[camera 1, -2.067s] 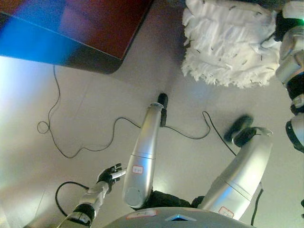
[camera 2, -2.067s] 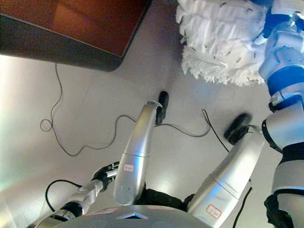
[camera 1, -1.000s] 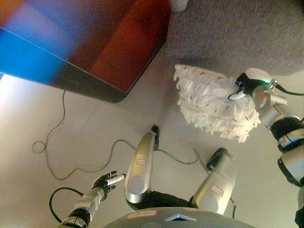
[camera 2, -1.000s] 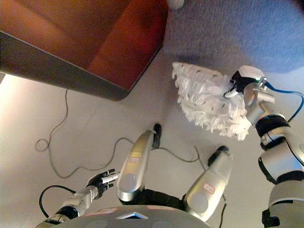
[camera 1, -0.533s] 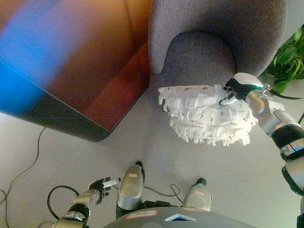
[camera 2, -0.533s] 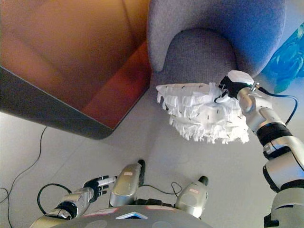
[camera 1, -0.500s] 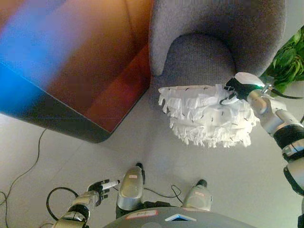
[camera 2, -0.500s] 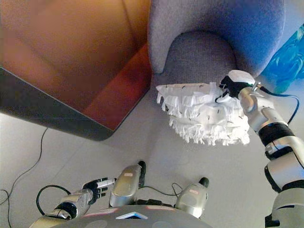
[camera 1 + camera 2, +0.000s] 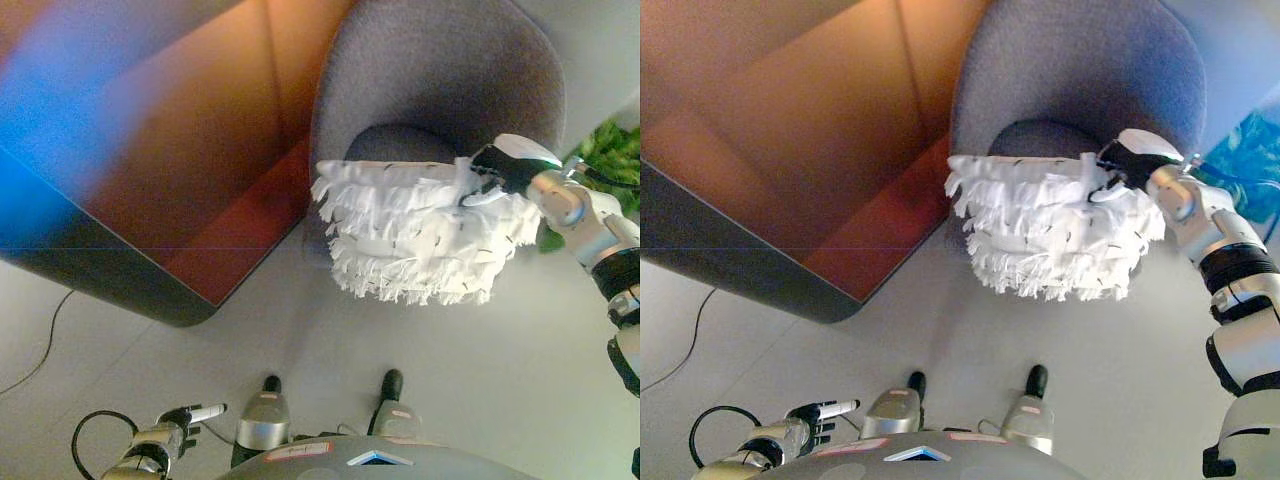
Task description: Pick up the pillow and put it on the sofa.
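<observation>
The pillow [image 9: 415, 235] is white and shaggy with fringed edges. My right hand [image 9: 500, 168] is shut on its upper right edge and holds it in the air in front of the grey sofa chair [image 9: 440, 75], level with the seat cushion [image 9: 400, 145]. It also shows in the right eye view [image 9: 1045, 235], with the right hand [image 9: 1125, 160] on it. My left hand [image 9: 185, 418] hangs low at the lower left, away from the pillow, with fingers relaxed and empty.
A large brown wooden table or cabinet [image 9: 150, 170] fills the left side, close to the sofa chair. A green plant [image 9: 605, 160] stands at the right edge. The floor [image 9: 450, 350] is grey.
The view has tilted up, so the sofa chair shows more fully. My right hand has carried the pillow up and closer to the seat. My left hand stays low.
</observation>
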Available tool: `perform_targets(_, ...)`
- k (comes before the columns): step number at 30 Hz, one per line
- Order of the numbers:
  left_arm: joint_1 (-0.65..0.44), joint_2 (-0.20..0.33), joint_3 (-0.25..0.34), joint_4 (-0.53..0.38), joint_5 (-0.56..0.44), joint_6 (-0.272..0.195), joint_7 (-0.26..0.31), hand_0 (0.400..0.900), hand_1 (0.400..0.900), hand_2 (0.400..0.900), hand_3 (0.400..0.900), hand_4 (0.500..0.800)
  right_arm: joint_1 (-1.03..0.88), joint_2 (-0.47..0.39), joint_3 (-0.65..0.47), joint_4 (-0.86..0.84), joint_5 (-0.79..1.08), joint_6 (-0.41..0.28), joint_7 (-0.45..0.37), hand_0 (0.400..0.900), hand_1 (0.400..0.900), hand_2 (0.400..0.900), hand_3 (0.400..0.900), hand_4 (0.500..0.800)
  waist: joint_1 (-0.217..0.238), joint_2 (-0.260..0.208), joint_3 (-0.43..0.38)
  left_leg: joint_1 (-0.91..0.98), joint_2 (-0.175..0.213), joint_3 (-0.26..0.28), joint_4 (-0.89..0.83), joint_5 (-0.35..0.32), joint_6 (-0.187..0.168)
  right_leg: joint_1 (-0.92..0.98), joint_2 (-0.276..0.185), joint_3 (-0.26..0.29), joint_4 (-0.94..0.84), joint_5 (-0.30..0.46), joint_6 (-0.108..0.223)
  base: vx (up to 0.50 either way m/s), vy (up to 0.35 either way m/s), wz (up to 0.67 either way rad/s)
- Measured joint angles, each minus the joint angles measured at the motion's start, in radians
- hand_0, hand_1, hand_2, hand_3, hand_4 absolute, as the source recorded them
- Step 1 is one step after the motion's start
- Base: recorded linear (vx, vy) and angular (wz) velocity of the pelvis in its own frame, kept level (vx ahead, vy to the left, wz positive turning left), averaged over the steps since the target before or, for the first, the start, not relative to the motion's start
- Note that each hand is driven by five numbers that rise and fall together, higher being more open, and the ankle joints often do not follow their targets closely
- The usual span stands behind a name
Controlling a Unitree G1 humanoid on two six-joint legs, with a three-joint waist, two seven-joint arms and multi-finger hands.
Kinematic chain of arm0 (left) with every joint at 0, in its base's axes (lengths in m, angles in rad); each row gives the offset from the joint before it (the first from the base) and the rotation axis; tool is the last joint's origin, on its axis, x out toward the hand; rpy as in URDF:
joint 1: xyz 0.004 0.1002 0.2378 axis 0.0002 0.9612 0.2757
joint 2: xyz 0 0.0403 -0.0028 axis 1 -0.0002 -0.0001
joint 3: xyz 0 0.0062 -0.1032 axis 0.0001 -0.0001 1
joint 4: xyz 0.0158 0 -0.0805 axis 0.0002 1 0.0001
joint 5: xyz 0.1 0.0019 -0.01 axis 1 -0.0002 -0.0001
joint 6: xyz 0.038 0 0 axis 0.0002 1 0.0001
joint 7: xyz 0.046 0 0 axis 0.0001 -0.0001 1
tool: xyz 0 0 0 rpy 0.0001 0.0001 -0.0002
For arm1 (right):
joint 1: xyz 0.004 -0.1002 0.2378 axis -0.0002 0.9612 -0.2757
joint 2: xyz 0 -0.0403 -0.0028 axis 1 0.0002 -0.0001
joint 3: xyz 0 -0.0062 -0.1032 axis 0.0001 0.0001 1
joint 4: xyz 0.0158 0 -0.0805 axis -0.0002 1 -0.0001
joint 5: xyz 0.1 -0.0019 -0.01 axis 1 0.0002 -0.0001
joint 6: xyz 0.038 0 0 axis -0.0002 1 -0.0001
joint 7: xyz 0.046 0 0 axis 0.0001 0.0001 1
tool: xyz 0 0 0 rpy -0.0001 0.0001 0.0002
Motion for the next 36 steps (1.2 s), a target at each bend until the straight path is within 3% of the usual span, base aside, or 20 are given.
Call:
perform_targets(3,0.031,-0.033,0.042,0.011,0.02,-0.001,-0.003,0.9,0.9,0.9,0.9,0.8,-0.03,-0.026,0.0,0.074,0.036,0.003,0.026,0.4,0.4,0.4,0.4,0.5,0.017,0.027,-0.015,0.018,0.045,0.023,-0.023,0.012,-0.02,0.022,0.046,-0.021,-0.011,-0.019,-0.017,0.26,-0.212,0.27)
perform_targets(6,0.067,-0.036,0.05,0.03,0.043,-0.013,-0.001,0.9,0.9,0.9,0.9,0.8,-0.061,-0.046,0.0,0.13,0.04,0.009,0.058,0.4,0.4,0.4,0.4,0.5,0.019,0.027,-0.016,0.031,0.053,0.019,-0.045,0.023,-0.038,0.057,0.054,-0.049,-0.039,-0.02,-0.018,0.16,-0.205,0.31)
perform_targets(11,0.094,-0.011,0.079,0.027,0.053,-0.046,-0.004,0.9,0.9,0.9,0.9,0.8,-0.167,-0.047,0.006,0.206,0.075,0.097,0.095,0.4,0.4,0.4,0.4,0.5,0.062,0.039,-0.018,-0.046,0.058,-0.014,-0.033,0.029,-0.048,0.005,0.056,-0.076,-0.027,-0.02,-0.019,-0.16,-0.165,0.22)
perform_targets(12,0.091,-0.007,0.078,0.025,0.052,-0.063,-0.01,0.9,0.9,0.9,0.9,0.8,-0.205,-0.048,0.007,0.223,0.085,0.116,0.099,0.718,0.718,0.718,0.718,0.691,0.074,0.045,-0.015,-0.083,0.058,-0.019,-0.024,0.035,-0.05,-0.036,0.053,-0.077,-0.009,-0.023,-0.024,-0.19,-0.092,0.12)
perform_targets(13,0.09,-0.005,0.078,0.021,0.052,-0.075,-0.015,0.9,0.9,0.9,0.9,0.8,-0.244,-0.048,0.008,0.238,0.087,0.135,0.105,0.9,0.9,0.9,0.9,0.8,0.084,0.056,-0.009,-0.114,0.056,-0.028,-0.024,0.048,-0.049,-0.068,0.049,-0.08,0.007,-0.021,-0.026,-0.14,-0.066,0.12)
perform_targets(18,0.118,-0.004,0.079,0.023,0.044,-0.148,-0.028,0.9,0.9,0.9,0.9,0.8,-0.379,-0.055,0.01,0.32,0.114,0.221,0.077,0.9,0.9,0.9,0.9,0.8,0.127,0.141,0.04,-0.172,0.055,-0.058,-0.026,0.079,-0.049,-0.143,0.032,-0.093,0.074,-0.042,-0.038,-0.08,-0.006,0.08)
perform_targets(25,0.156,-0.007,0.079,0.029,0.037,-0.194,-0.07,0.9,0.9,0.9,0.9,0.8,-0.495,-0.132,0.057,0.341,0.072,0.217,0.041,0.9,0.9,0.9,0.9,0.8,0.123,0.192,0.066,-0.21,0.034,-0.063,-0.049,0.11,-0.038,-0.226,-0.004,-0.084,0.156,-0.068,-0.033,-0.01,0.067,0.03)
perform_targets(36,0.131,-0.007,0.077,0.023,-0.027,-0.154,-0.122,0.9,0.9,0.9,0.9,0.8,-0.515,-0.137,0.086,0.342,0.019,0.211,0.04,0.9,0.9,0.9,0.9,0.8,0.073,0.202,0.061,-0.199,0.021,-0.051,-0.062,0.111,-0.036,-0.272,-0.023,-0.058,0.246,-0.113,-0.03,0.03,0.044,-0.07)
